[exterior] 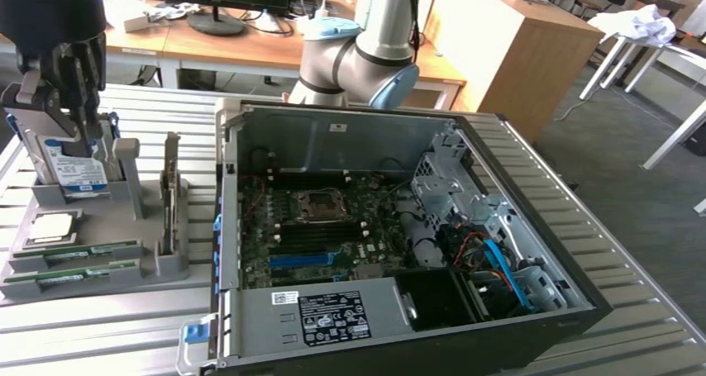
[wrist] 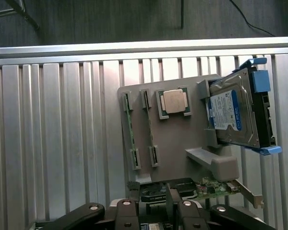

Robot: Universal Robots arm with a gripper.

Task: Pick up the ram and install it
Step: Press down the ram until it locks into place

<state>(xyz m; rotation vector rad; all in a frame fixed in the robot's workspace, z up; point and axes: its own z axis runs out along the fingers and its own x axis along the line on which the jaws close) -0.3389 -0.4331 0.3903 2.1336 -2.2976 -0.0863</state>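
Two ram (exterior: 79,251) sticks wait while released fingers (exterior: 84,78) hang apart from them

Both sticks lie on edge in the near slots of the grey holder (exterior: 168,267), long axes running across the exterior view. The fingers, spread and empty, hang over the far end by the hard drive (exterior: 79,173).

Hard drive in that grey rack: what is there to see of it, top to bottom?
The hard drive is a flat, silver, metal-looking box with a white and blue printed label on its broad face. Blue plastic rails clip its edges, with a dark strip down one narrow side. It stands on edge in a slot at one end of the grey holder, held by grey uprights, next to a square silver chip. The holder sits on the ribbed metal table.
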